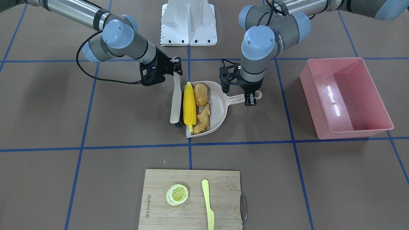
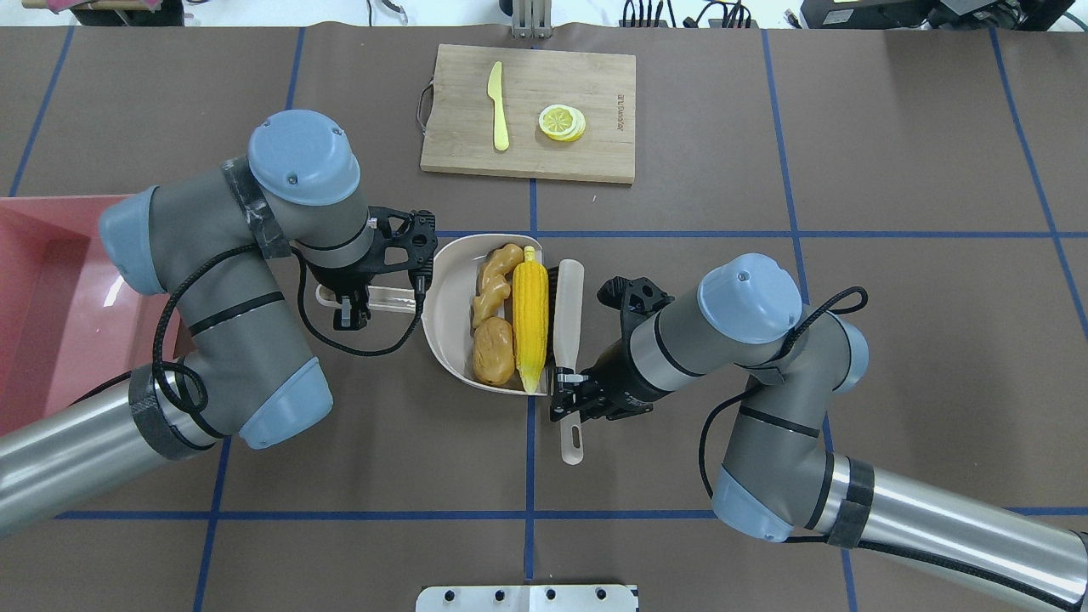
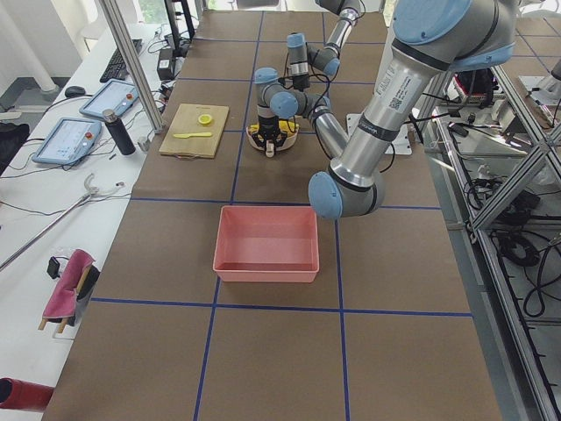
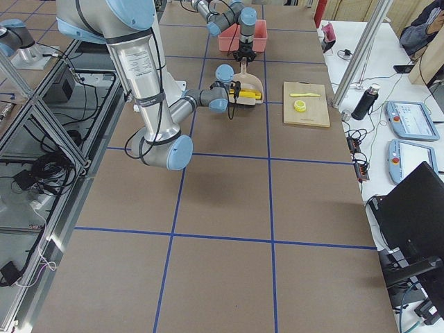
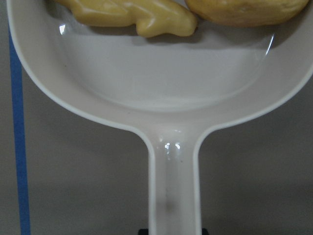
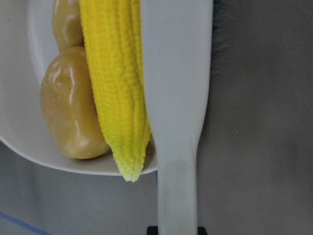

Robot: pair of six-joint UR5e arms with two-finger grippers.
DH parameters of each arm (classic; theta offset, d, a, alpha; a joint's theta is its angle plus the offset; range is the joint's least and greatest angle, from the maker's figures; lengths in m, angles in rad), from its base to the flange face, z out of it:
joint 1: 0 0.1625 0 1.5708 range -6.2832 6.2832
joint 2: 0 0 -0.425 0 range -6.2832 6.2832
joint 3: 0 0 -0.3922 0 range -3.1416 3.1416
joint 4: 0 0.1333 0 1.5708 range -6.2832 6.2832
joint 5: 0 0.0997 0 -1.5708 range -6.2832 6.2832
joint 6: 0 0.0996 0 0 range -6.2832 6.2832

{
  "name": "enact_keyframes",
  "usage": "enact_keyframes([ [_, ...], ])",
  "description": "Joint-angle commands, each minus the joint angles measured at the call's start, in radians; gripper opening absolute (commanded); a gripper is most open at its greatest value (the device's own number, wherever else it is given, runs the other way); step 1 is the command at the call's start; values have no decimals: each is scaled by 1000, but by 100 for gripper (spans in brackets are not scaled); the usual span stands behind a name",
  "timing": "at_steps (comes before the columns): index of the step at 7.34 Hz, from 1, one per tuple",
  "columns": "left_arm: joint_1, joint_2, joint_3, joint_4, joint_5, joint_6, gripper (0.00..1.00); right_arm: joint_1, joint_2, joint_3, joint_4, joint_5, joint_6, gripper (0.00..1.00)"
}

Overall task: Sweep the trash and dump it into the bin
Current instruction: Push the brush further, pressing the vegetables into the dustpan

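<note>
The trash lies in a beige dustpan point(image 1: 219, 107): a yellow corn cob point(image 1: 189, 107), an orange-brown potato point(image 1: 201, 94) and a knobbly ginger root point(image 1: 203, 119). My left gripper point(image 1: 250, 99) is shut on the dustpan's handle point(image 5: 173, 186). My right gripper point(image 2: 568, 396) is shut on the handle of a pale brush point(image 2: 569, 310), which lies along the corn cob point(image 6: 117, 88) at the pan's open edge. The pink bin point(image 1: 354, 134) stands empty on the table, apart from the pan, on my left side point(image 2: 51, 297).
A wooden cutting board point(image 1: 159, 204) with a lemon slice point(image 1: 177, 194) and a pale yellow knife point(image 1: 208, 204) lies across the table from me. The white base plate point(image 1: 189, 22) sits between my arms. Blue tape lines cross the brown table.
</note>
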Motion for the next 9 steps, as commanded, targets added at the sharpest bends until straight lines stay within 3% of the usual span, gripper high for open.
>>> enact_keyframes([
  [1, 1, 17, 0, -45, -1, -5, 0, -1, 30, -5, -43, -2, 0, 0],
  [9, -2, 87, 3, -214, -1, -8, 0, -2, 93, 2, -162, 0, -5, 0],
])
